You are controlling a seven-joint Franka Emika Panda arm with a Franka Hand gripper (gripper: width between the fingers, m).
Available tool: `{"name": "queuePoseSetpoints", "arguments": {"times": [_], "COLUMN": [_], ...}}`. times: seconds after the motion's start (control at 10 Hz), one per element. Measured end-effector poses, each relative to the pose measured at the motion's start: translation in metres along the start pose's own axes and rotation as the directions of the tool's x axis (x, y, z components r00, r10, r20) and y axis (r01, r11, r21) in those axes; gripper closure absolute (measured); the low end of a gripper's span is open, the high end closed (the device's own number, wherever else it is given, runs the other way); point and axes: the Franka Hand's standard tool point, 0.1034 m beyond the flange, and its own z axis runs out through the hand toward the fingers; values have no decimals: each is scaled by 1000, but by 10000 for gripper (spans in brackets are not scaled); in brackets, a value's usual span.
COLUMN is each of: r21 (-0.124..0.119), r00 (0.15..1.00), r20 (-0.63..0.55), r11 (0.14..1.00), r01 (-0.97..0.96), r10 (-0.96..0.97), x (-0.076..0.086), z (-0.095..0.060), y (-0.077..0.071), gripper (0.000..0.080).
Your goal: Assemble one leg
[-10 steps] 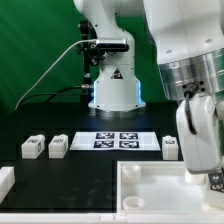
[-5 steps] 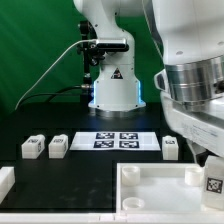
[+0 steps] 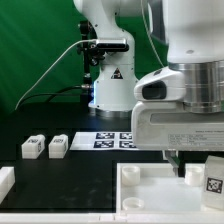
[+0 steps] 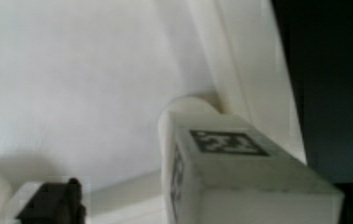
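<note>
The arm's wrist and hand fill the exterior view's right, lowered over the large white tray (image 3: pixel 150 186) at the near edge of the black surface (image 3: pixel 60 172). A leg (image 3: pixel 213 178), a small white block with a black-and-white tag on its face, is seen at the far right, standing on or just above the tray's right part, directly under the hand. The gripper (image 3: pixel 187 170) is seen as a dark fingertip just left of this leg; whether the jaws are closed on the leg or merely beside it cannot be told from this view.

In the wrist view the same leg (image 4: pixel 226 160) is seen close up, its tag facing the camera, against the white tray wall (image 4: pixel 84 80). A dark fingertip (image 4: pixel 52 200) is visible near it, apparently apart from the block; the jaws are wide open.

Two more legs (image 3: pixel 32 147) (image 3: pixel 58 146) are set side by side on the surface at the exterior view's left, well apart from the hand. The marker board (image 3: pixel 105 140) lies flat further back, partly hidden behind the hand.
</note>
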Motion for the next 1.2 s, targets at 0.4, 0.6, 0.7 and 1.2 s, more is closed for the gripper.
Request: {"name": "queuePoseSetpoints", "arguments": {"times": [0.4, 0.6, 0.7, 1.2], "r21": [15, 33, 53, 68], "r00": [894, 690, 441, -54], "r20": [14, 36, 50, 128], "r11": [894, 689, 439, -63], "r01": [-448, -724, -897, -996], "r10": [448, 723, 896, 990], "x": [-2, -1, -2, -1], "z": [1, 1, 3, 5], "y": [-4, -3, -5, -7], "gripper": [508, 508, 508, 448]}}
